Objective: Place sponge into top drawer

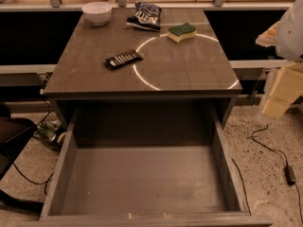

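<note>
Camera view: sponge (182, 31) on the cabinet top (180, 72), top drawer (142, 181) open, gripper (282, 91) at right edge (its state unclear).

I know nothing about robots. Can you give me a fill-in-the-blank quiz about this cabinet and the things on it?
1. The sponge lies on the cabinet top, right of the blue snack ____.
2. The top drawer is pulled open and holds ____.
3. The white ____ stands at the cabinet top's back left corner.
4. The gripper hangs off the cabinet top's ____ side, away from the sponge.
Missing words: bag; nothing; bowl; right.
</note>
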